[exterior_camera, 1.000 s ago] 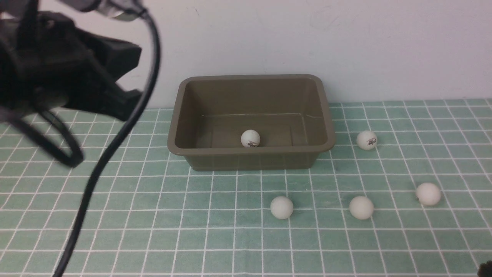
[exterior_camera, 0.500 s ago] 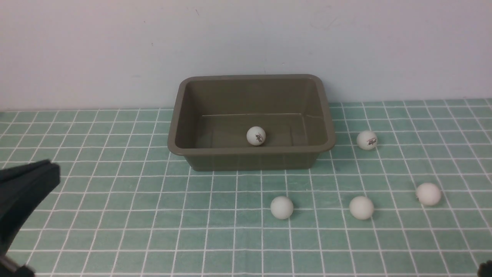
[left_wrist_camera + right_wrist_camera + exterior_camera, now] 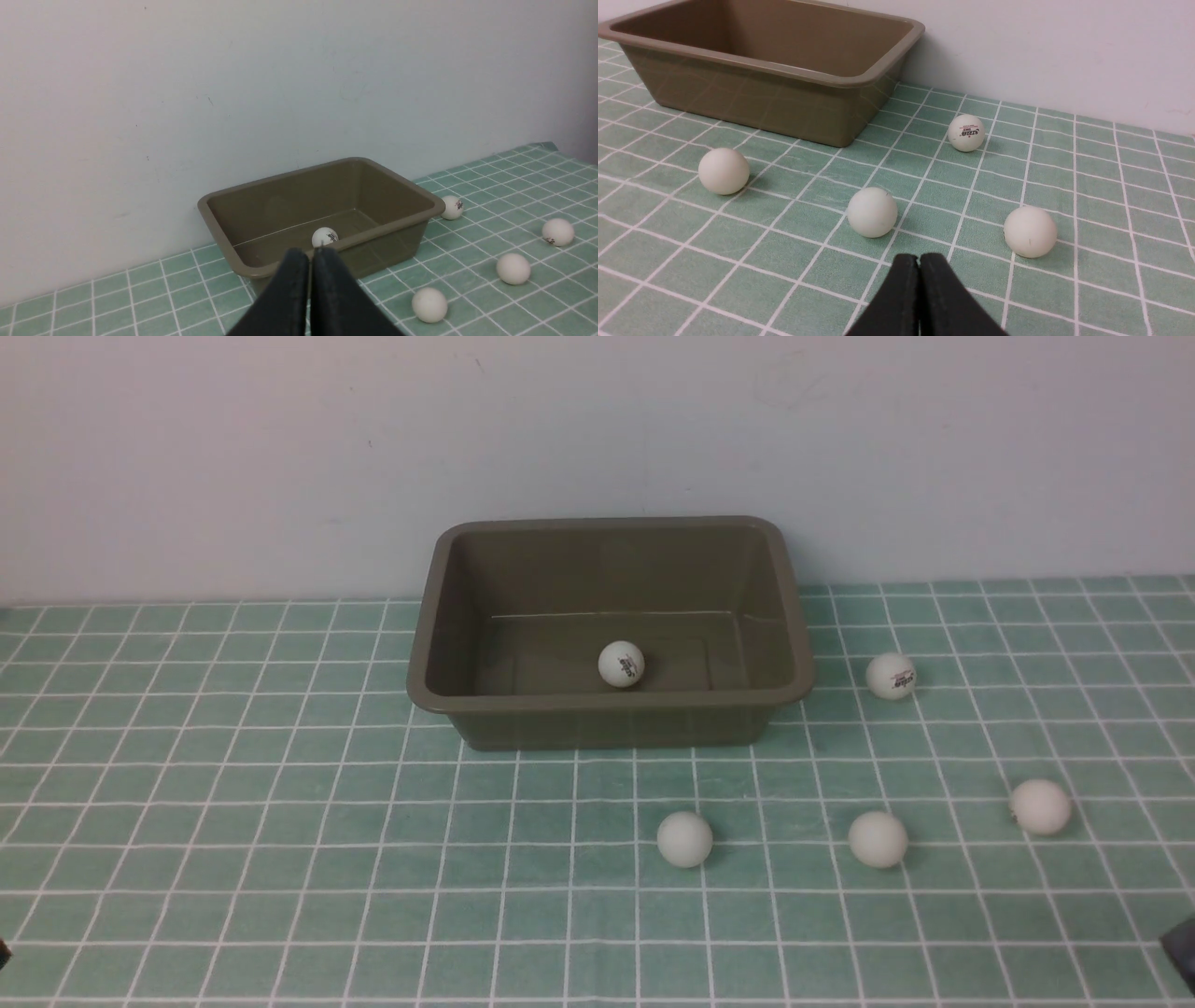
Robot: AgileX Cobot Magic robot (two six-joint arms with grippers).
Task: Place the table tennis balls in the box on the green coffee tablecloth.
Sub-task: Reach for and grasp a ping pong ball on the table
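Note:
The olive-brown box (image 3: 611, 719) stands on the green checked tablecloth (image 3: 280, 821) against the wall. One white table tennis ball (image 3: 621, 665) lies inside it near the front wall. Several more balls rest on the cloth: one beside the box's right end (image 3: 891, 676) and others in front (image 3: 684, 840), (image 3: 878, 840), (image 3: 1040, 806). My left gripper (image 3: 310, 254) is shut and empty, drawn back to the box's front left. My right gripper (image 3: 919, 259) is shut and empty, well above the cloth just short of two balls (image 3: 872, 212), (image 3: 1030, 232).
A plain pale wall (image 3: 597, 429) rises directly behind the box. Only dark slivers of the arms show at the lower corners of the front view.
My left arm has dropped from the upper left and pulled back out of the front view. The ball in the box has rolled slightly to the right.

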